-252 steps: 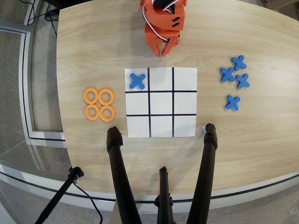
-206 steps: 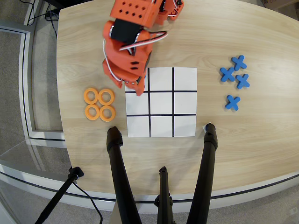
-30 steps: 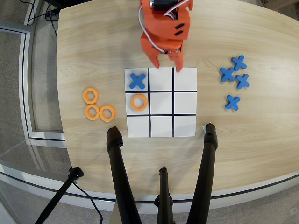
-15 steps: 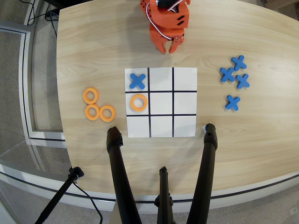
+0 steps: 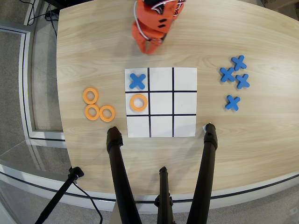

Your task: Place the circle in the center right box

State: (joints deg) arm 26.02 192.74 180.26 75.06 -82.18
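An orange ring (image 5: 138,102) lies flat inside the middle-row, left-column cell (image 5: 130,110) of the white 3x3 grid sheet (image 5: 184,126) in the overhead view. A blue X piece (image 5: 137,80) lies in the cell just above it. Three more orange rings (image 5: 90,95) (image 5: 92,112) (image 5: 107,113) lie together on the wood left of the sheet. My orange gripper (image 5: 149,48) is reaching in over the table, fingers low just beyond the sheet's far edge and apart from all pieces. Nothing shows between its fingers; whether they are open or shut is unclear.
Several blue X pieces (image 5: 236,75) lie right of the sheet, one (image 5: 232,102) a little lower. Black tripod legs (image 5: 119,172) (image 5: 205,172) rise over the table's near edge. The wooden table (image 5: 93,46) ends at the left beside a glass panel.
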